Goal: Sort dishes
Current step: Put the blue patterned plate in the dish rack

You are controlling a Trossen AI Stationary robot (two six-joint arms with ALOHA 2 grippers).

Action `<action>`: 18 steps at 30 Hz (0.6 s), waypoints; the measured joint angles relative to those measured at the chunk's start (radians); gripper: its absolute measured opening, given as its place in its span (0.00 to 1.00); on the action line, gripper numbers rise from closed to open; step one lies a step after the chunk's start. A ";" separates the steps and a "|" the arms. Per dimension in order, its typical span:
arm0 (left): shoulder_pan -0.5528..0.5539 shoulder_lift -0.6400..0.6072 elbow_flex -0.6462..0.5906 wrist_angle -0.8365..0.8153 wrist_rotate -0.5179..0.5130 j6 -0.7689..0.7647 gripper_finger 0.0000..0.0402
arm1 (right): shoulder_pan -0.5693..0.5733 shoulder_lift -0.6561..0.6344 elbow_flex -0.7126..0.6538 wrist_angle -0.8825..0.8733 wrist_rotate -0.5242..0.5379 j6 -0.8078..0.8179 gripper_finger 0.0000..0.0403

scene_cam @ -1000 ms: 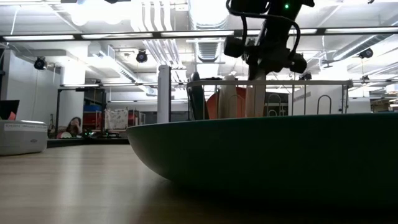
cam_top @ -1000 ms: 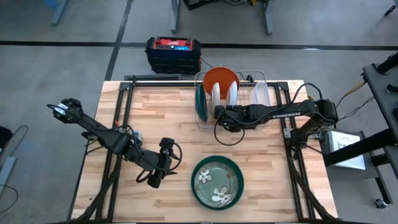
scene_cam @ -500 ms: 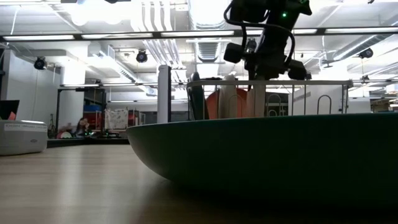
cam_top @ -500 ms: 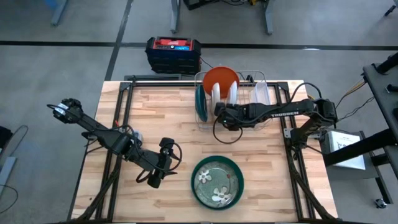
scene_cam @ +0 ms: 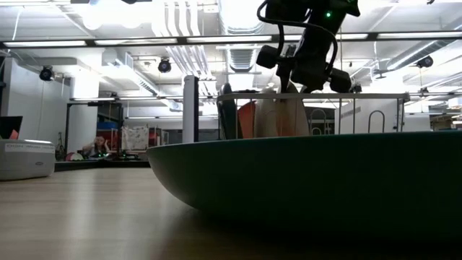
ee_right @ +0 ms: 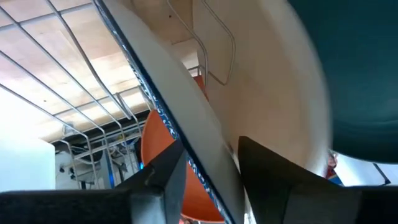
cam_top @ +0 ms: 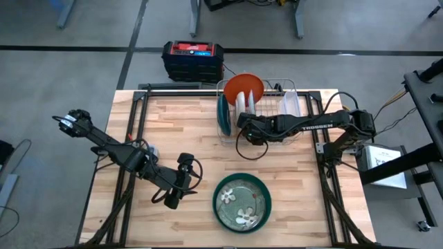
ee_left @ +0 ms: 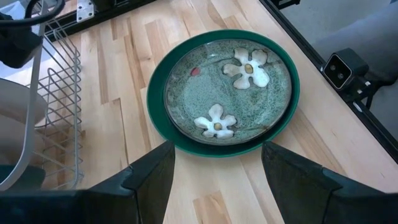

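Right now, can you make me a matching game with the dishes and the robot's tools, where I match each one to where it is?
Things:
1. flowered plate
2. orange dish
3. left tool
4. right tool

Places:
A. at the white dish in the wire rack
B. standing at the rack's far end
C. hovering over the wood beside the flowered plate
D. lying in a dark green dish at the table's near edge

Pairs: 1-D, 2-B, 3-C, 4-A

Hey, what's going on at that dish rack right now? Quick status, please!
Right end effector at the wire rack, astride a white dish's rim. Left end effector open, waiting beside the floral plate. Nothing blocking.
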 joint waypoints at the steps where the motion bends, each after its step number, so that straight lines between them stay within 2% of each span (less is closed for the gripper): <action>1: 0.000 0.000 0.000 0.000 0.000 0.000 0.57 | 0.000 -0.003 0.000 0.000 0.001 0.000 0.36; 9: 0.000 0.000 0.000 0.000 0.000 0.000 0.57 | 0.000 -0.013 0.001 -0.001 0.082 0.010 0.42; 18: 0.000 0.000 0.000 0.000 0.000 -0.003 0.57 | 0.000 -0.042 0.001 -0.016 0.084 0.162 0.44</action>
